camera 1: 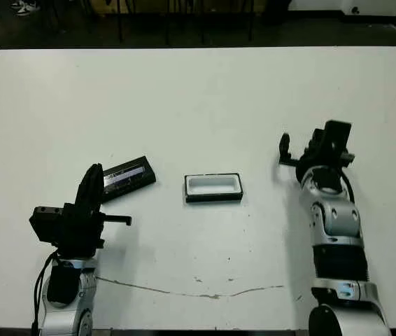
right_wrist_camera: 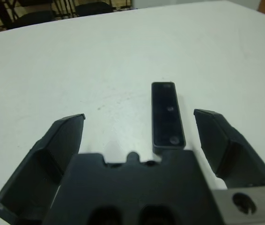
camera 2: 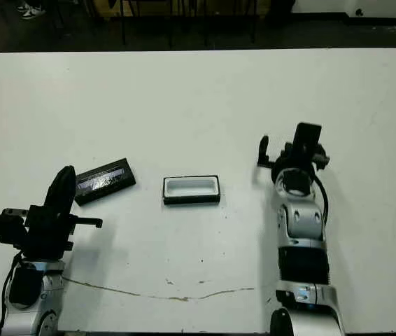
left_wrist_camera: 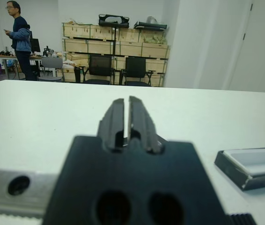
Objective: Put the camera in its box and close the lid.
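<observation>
From the head views, the camera is hidden beneath the right gripper (camera 1: 303, 150) at 3 o'clock; the box (camera 1: 214, 187) lies open at centre, the lid (camera 1: 126, 176) at its 9 o'clock, partly covered by the left gripper (camera 1: 94, 183). The left wrist view shows that gripper's fingers (left_wrist_camera: 115, 121) nearly touching, holding nothing, a person (left_wrist_camera: 19, 40) far off. The right wrist view reveals the camera (right_wrist_camera: 168, 115) on the table (right_wrist_camera: 99, 65) between widely spread fingers (right_wrist_camera: 64, 138).
</observation>
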`<action>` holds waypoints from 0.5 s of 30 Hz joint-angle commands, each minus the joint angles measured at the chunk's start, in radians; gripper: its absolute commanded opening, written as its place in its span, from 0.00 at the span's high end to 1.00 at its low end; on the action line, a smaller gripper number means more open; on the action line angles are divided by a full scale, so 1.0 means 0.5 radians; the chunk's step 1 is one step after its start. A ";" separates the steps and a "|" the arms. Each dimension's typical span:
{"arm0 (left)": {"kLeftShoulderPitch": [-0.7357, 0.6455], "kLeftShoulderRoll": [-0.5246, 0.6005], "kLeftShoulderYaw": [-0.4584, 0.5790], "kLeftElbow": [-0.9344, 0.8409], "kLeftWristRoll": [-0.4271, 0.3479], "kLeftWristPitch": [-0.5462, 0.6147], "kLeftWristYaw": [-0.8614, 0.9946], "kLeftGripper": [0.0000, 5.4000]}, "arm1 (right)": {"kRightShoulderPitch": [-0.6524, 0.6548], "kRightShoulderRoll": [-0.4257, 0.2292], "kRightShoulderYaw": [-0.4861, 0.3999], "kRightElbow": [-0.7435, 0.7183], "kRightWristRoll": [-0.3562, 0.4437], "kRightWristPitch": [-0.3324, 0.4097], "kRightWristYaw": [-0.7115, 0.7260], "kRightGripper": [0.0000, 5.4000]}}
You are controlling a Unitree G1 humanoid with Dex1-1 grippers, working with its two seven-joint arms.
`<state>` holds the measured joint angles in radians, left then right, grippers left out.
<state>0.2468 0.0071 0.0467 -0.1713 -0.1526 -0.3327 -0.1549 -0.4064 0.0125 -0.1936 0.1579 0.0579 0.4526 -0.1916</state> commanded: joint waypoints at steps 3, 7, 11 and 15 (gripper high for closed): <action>0.031 0.025 0.012 0.015 -0.004 0.034 -0.002 1.00 | 0.048 0.009 -0.009 0.070 -0.021 -0.023 -0.072 0.00; 0.036 0.027 0.009 0.007 -0.012 0.049 -0.006 1.00 | 0.039 0.003 -0.006 0.113 -0.046 -0.022 -0.119 0.00; 0.034 0.032 0.010 0.007 -0.014 0.051 -0.011 1.00 | 0.025 -0.021 0.017 0.172 -0.115 -0.043 -0.174 0.00; 0.025 0.035 0.014 0.034 -0.014 0.017 -0.022 1.00 | -0.002 -0.013 -0.014 0.233 -0.113 -0.076 -0.209 0.02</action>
<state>0.2460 0.0080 0.0468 -0.1715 -0.1613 -0.3293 -0.1600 -0.4108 0.0084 -0.1936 0.2506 0.0011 0.4139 -0.2865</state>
